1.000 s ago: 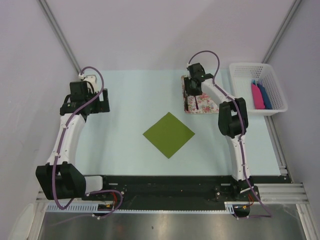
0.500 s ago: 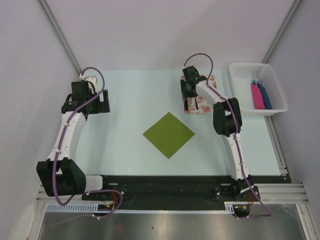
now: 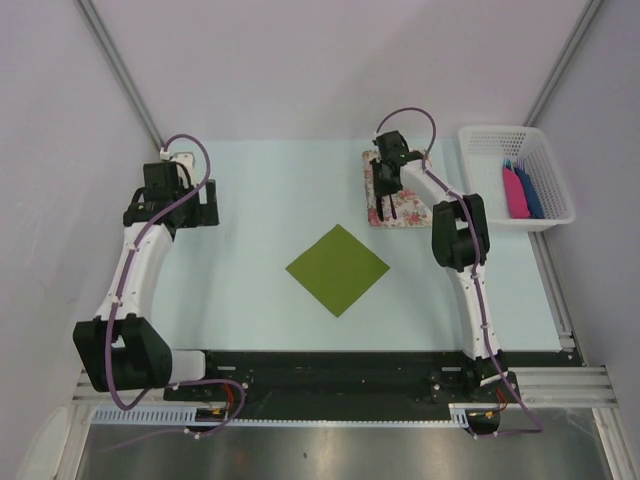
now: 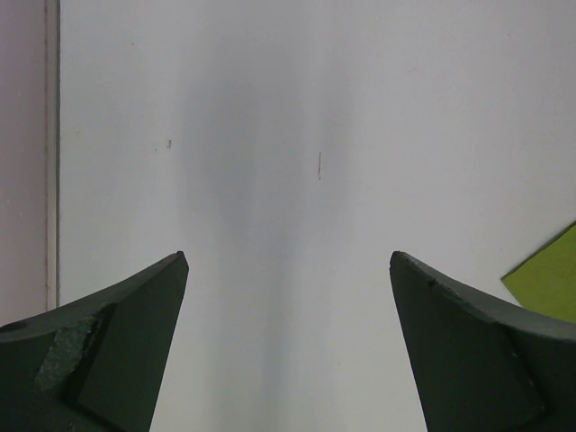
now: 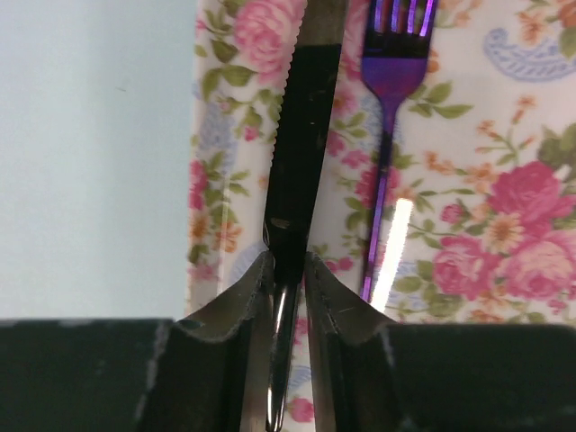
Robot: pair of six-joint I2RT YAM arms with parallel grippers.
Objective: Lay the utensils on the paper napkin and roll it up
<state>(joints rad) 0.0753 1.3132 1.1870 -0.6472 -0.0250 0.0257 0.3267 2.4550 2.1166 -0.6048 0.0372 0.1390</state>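
The olive-green paper napkin (image 3: 337,269) lies flat as a diamond at the table's middle; its corner shows in the left wrist view (image 4: 547,286). My right gripper (image 5: 288,261) is shut on a dark serrated knife (image 5: 301,135) over the left part of the floral mat (image 5: 504,207). A purple fork (image 5: 389,117) lies on the mat just right of the knife. In the top view the right gripper (image 3: 384,192) is over the mat (image 3: 410,212) at the back right. My left gripper (image 4: 288,270) is open and empty above bare table at the far left (image 3: 190,205).
A white plastic basket (image 3: 500,145) stands at the back right corner and holds pink and blue flat pieces (image 3: 522,192). Walls and slanted frame rails bound the table at left, back and right.
The right gripper has shifted a little over the floral mat, first left, then back right. The left arm has barely moved and the napkin has not moved.
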